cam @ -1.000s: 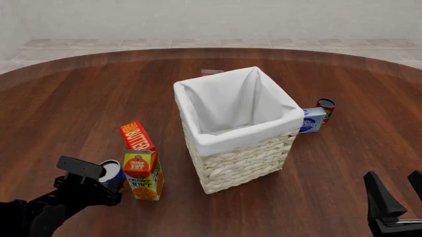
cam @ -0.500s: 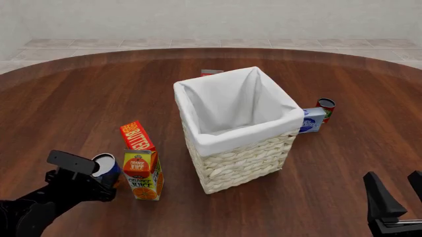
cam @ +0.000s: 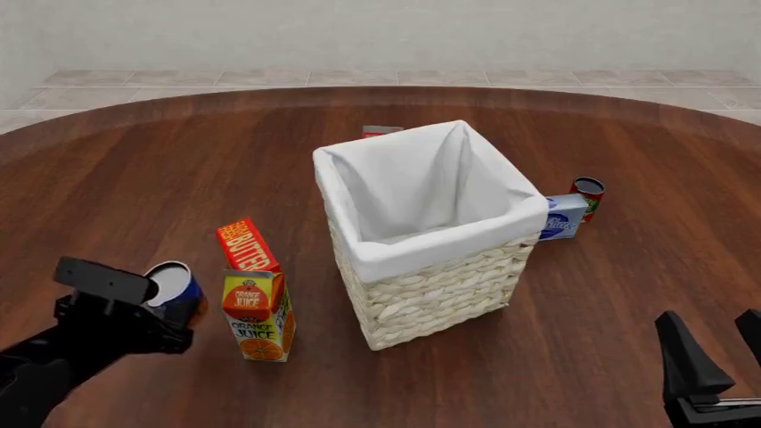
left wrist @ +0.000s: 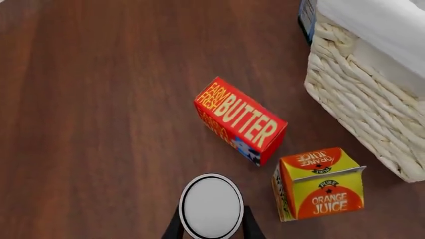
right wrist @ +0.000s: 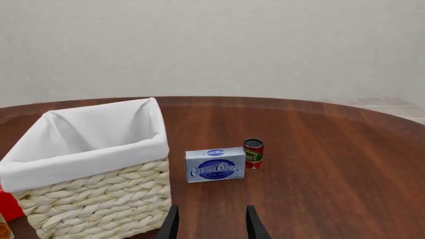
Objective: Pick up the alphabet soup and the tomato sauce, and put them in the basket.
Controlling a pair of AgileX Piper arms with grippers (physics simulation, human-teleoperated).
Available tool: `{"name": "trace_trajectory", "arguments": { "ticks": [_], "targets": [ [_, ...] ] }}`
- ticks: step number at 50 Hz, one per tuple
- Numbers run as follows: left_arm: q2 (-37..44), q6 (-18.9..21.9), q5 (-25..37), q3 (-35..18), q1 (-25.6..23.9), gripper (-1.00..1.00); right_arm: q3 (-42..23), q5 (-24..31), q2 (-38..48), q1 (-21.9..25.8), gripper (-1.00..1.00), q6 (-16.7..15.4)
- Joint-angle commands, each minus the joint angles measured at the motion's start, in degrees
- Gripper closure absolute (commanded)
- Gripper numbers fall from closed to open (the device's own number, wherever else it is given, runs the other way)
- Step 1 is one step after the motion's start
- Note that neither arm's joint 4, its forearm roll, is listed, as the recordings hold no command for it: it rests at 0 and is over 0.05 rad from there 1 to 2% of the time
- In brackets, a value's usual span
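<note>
Silver-topped alphabet soup (cam: 170, 287) gripped in left pincer (left wrist: 211, 225) | step: carrying | next: lift over the basket (cam: 443, 285) rim | right pincer (right wrist: 210, 222) open, empty, tomato sauce (right wrist: 253, 153) waiting.

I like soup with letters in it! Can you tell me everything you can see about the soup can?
The soup can is small and round, with a pale silver-white top ringed in black and a blue label with orange-red at the bottom. It looks like metal. It is tilted, not upright. The left gripper has a dark finger on each side of it. It sits left of the juice carton and is shorter than it. The pictures do not settle whether it touches the table.
</note>
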Motion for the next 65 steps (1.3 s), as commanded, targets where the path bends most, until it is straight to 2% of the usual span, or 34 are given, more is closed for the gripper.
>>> {"name": "trace_trajectory", "arguments": {
  "ticks": [1, 14, 16, 23, 26, 27, 32, 39, 50, 65],
  "targets": [
    [-5.6, 1.4, 5.8, -2.8, 0.0, 1.00, 0.0, -0.1, 0.0, 0.1, -1.00, 0.0],
    [-9.9, 2.3, 11.2, -6.3, 1.0, 1.00, 0.0, -0.2, 0.1, 0.1, -1.00, 0.1],
    [-11.1, 0.0, 12.6, -7.2, -0.2, 1.00, 0.0, -0.3, 0.3, 0.1, -1.00, 0.0],
    [-12.1, -0.1, 15.8, -11.1, -2.1, 1.00, 0.0, -0.6, 0.6, 0.1, -1.00, 0.0],
    [-12.3, 0.4, 17.1, -12.8, -2.6, 1.00, 0.0, -0.4, 0.4, 0.1, -1.00, 0.0],
    [-12.8, 1.9, 17.4, -14.0, -2.5, 1.00, 0.0, -0.4, 0.4, 0.1, -1.00, 0.0],
    [-12.6, 1.3, 19.6, -16.9, -3.9, 1.00, -0.1, -0.3, 0.3, 0.0, -1.00, 0.0],
    [-11.5, 3.2, 22.3, -23.0, -5.0, 1.00, 0.0, 0.1, -0.1, -0.1, -1.00, 0.1],
    [-9.7, 3.8, 24.1, -27.0, -8.2, 1.00, 0.0, 0.5, -0.5, -0.1, -1.00, 0.2],
    [-6.4, 3.9, 27.5, -35.5, -13.7, 1.00, 0.0, 0.5, -0.5, 0.0, -1.00, 0.3]
  ]
}}
